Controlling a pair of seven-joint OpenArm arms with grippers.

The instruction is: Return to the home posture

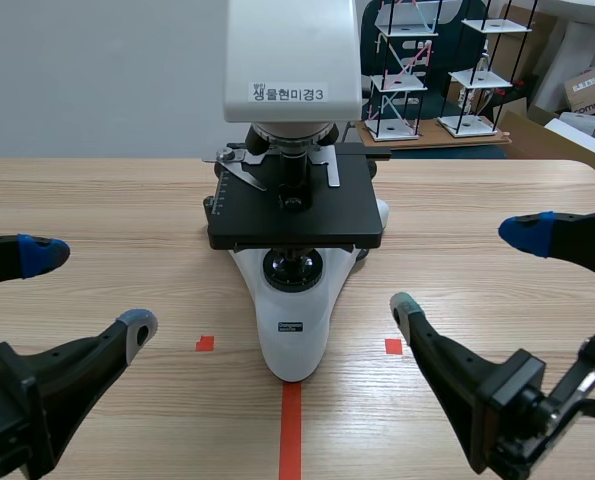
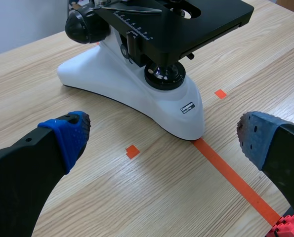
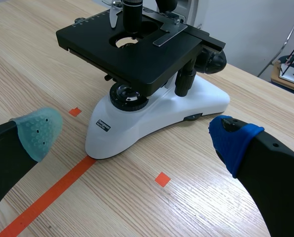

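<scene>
A white-and-black microscope (image 1: 293, 200) stood at the middle of the wooden tabletop (image 1: 97, 200), its white base (image 1: 293, 335) pointing toward the robot and its tip resting on the far end of an orange-red tape line (image 1: 291, 430). Two small tape squares (image 1: 205, 343) flanked the base, one on each side.

The left hand (image 1: 89, 292) sat low at the near left of the tabletop, its two fingers spread wide apart and holding nothing, with the blue pad (image 2: 67, 136) and the microscope's base ahead of it in the left wrist view. The right hand (image 1: 465, 270) sat opposite at the near right, its fingers likewise set wide apart and empty. One of its pads was pale grey-green (image 3: 38, 131), the other blue. Both hands were apart from the microscope, one to either side of the base.

The black stage (image 1: 295, 212) carried a metal slide clip (image 1: 239, 168) beneath the objective lenses. Behind the tabletop, wire-frame model towers (image 1: 402, 70) stood on a low bench, with a cardboard box (image 1: 592, 90) further right.
</scene>
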